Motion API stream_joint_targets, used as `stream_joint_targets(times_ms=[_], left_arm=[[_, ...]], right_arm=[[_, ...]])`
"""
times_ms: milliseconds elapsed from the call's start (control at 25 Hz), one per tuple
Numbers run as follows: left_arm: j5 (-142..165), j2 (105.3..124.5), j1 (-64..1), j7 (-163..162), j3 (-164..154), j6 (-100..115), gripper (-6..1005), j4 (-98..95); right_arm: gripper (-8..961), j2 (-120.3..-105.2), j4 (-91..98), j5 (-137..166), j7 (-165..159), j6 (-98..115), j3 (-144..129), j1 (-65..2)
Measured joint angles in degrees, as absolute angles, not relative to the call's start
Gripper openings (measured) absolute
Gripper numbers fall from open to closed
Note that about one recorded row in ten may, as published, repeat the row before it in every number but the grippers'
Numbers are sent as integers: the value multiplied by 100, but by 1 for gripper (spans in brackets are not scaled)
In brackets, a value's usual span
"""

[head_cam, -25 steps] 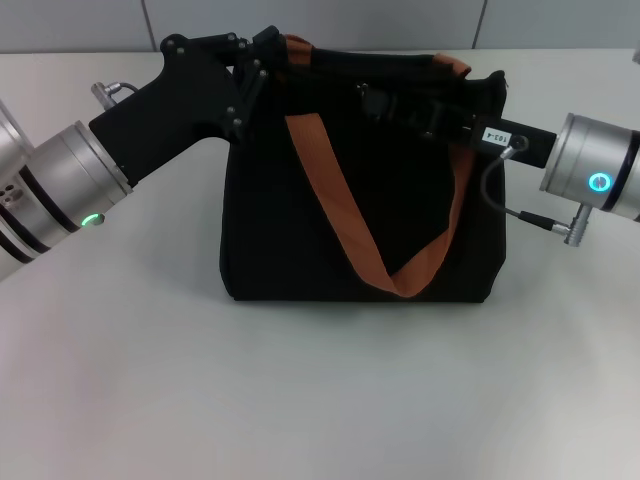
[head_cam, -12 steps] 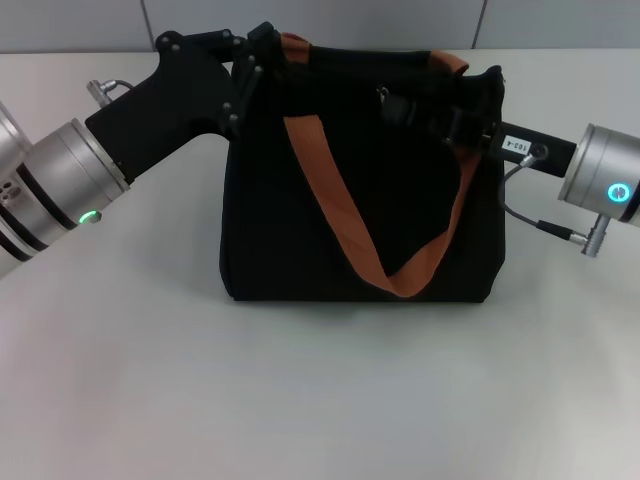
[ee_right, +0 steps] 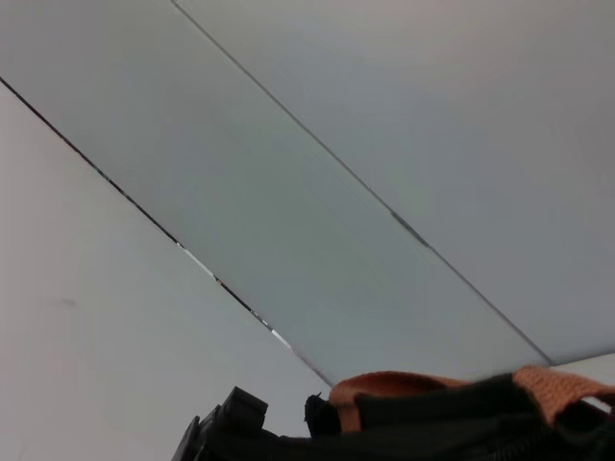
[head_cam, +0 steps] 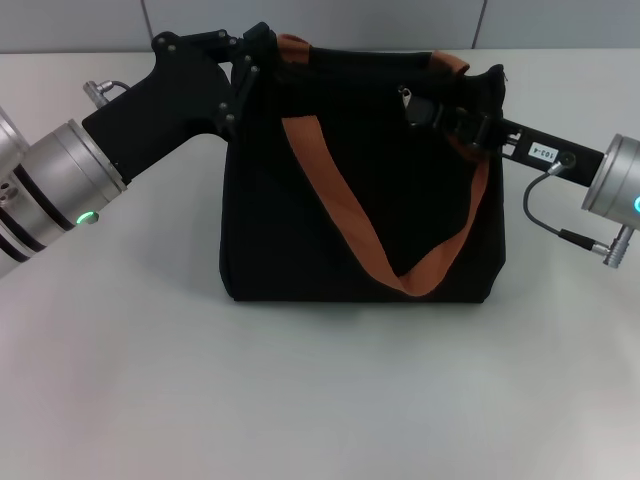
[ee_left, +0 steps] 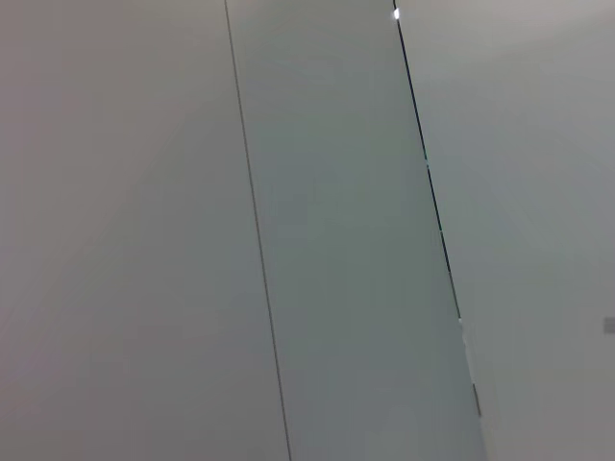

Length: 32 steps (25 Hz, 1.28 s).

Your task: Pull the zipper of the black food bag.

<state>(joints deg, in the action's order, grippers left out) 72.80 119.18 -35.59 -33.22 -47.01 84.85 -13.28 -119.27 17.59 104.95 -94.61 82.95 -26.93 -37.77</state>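
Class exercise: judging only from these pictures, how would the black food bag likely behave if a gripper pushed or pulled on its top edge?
The black food bag is probably soft: its fabric top edge sags unevenly. It would likely shift or tip without bracing; the left gripper sits at its top corner while the right gripper works by the zipper. The straps look floppy.

- The black food bag (head_cam: 300,240) stands upright on the table (head_cam: 320,400), near the middle and toward the far side, with a wall (head_cam: 320,22) behind it.
- The left gripper (head_cam: 252,55) sits at the bag's top left corner, its arm reaching in from the left.
- The right gripper (head_cam: 425,108) lies along the bag's top edge toward its right end, its arm coming in from the right.
- The zipper (head_cam: 406,96) pull is on the top edge, right of centre, just beside the right gripper's tip.
- One strap (head_cam: 385,270) hangs down the bag's front face; a second strap (head_cam: 449,62) rests on top at the back.
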Motion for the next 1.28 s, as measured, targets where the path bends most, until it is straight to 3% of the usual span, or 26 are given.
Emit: stream_joint_targets(times_ms=[1280], left_arm=[[7204,11918,-3576,-3322,-4702,8338,61,-1326]], right_arm=[[-3,-11927,2279,10105,-9667,8454,-2681,-3147]])
